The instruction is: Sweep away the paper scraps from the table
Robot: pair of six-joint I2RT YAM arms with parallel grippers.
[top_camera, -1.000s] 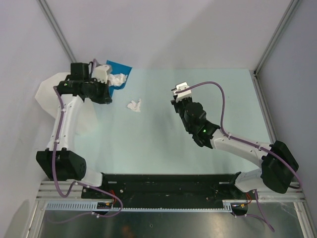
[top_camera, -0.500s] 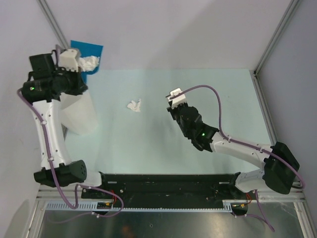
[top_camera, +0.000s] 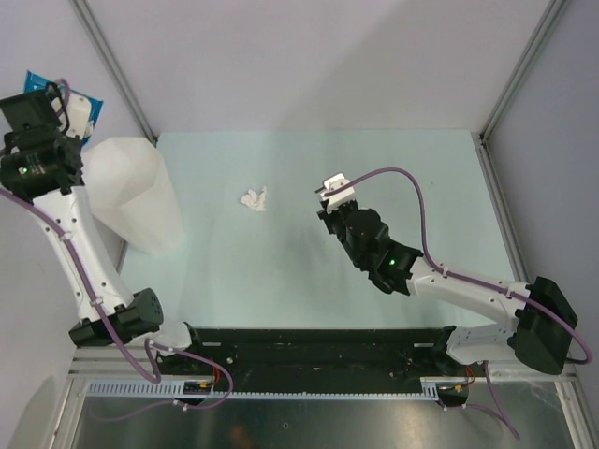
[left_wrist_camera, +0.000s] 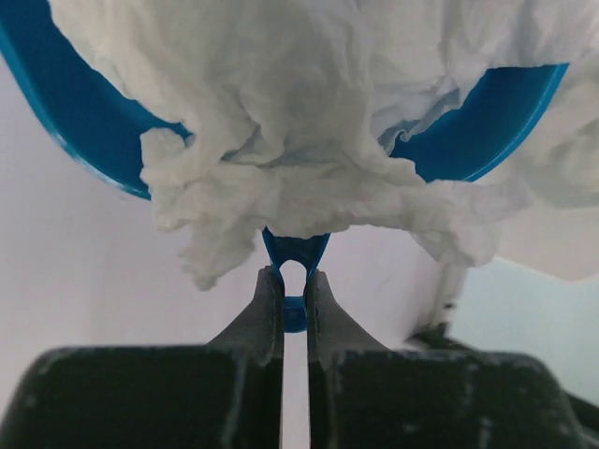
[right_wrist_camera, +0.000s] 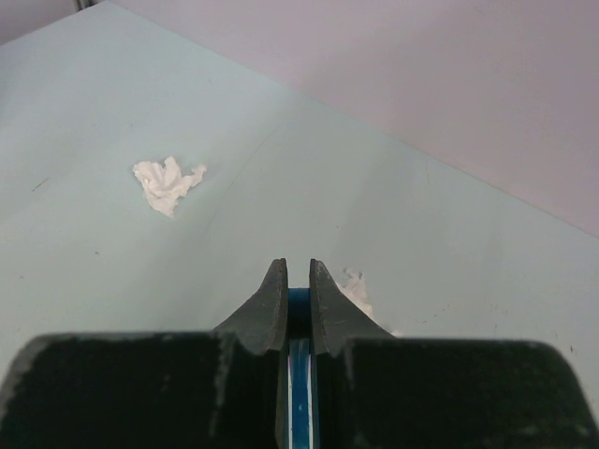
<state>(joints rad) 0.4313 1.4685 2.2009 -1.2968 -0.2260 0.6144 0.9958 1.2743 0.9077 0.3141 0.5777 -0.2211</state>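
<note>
Past the table (top_camera: pixel 309 271) edge, the left end effector (left_wrist_camera: pixel 294 279), clamped on the dustpan (left_wrist_camera: pixel 473 140), has swung beyond the bin (top_camera: pixel 136 192)

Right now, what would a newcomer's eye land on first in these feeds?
The heap of crumpled white paper filling the blue dustpan, which the left hand grips by its handle at the far left by the tall white bin. Next, one of the scraps lying on the mint table, with the right hand shut on a thin blue tool to its right.
</note>
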